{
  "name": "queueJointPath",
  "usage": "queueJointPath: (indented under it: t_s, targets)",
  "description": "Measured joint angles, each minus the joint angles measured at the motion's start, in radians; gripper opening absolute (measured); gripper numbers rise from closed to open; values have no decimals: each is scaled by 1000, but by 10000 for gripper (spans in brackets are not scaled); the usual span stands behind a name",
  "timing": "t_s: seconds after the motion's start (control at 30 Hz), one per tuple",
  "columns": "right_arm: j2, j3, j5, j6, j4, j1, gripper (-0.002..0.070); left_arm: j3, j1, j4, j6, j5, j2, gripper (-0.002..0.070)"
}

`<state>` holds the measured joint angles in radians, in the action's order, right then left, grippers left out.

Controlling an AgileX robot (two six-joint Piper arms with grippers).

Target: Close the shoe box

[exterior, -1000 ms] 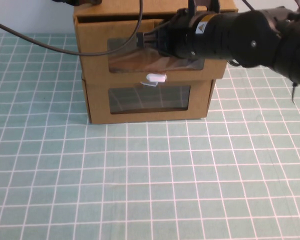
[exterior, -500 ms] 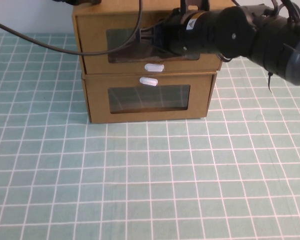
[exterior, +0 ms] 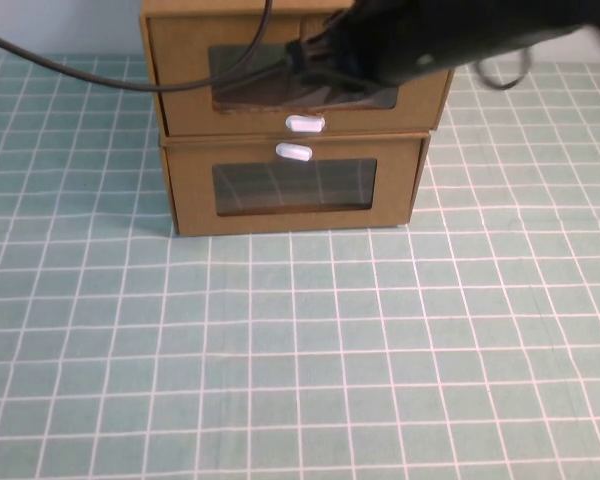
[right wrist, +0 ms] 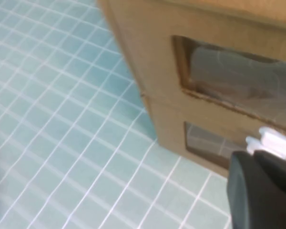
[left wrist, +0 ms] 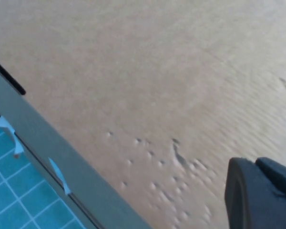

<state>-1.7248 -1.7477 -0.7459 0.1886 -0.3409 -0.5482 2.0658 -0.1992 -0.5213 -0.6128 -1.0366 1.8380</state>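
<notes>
Two brown cardboard boxes stand stacked at the far middle of the mat. The upper one is the shoe box, with a wide clear window and a white pull tab below it. Its drawer front sits flush with its sleeve. My right gripper is blurred in front of that window; in the right wrist view the gripper looks shut and empty, close to the white tabs. My left gripper hovers shut over a brown surface beyond the mat's edge; the high view does not show it.
The lower box has its white tab above a smaller window. A black cable runs from the far left to the box top. The green checked mat spreads in front of the boxes.
The shoe box drawer, sticking out a second ago, has slid back flush. My right arm followed it toward the far side and is now blurred with motion.
</notes>
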Motion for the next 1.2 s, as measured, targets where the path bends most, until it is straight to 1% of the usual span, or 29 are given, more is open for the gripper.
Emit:
queueJointPath:
  t_s: [0.17,0.27,0.4,0.5,0.6,0.8,0.97,1.07,1.2]
  targets:
    - [162,52,-109,4,20,0,-11,-5,0,13,13,-67,-43,-5]
    - [285,159,-147,-11,31,0,-11,-52,0,13,15,-52,-92,-5]
    - [493,338,-158,-77,93,0,-11,-192,0,13,17,16,-215,-5]
    - [681,505,-163,-125,139,0,-11,-355,-2,-10,-4,104,-351,-5]
    - [902,655,-171,-180,164,0,-11,-567,-4,-37,-29,194,-527,-5]
    - [1283,836,-254,-283,201,0,-11,-969,-4,-95,-97,373,-880,-5]
    - [1465,933,-321,-342,207,0,-11,-1277,-4,-153,-155,512,-1162,-5]
    - [1527,983,-327,-350,207,0,-11,-1399,-4,-160,-169,542,-1305,-5]
    - [1561,1077,-245,-350,207,0,-11,-1542,-4,-189,-183,569,-1432,-5]
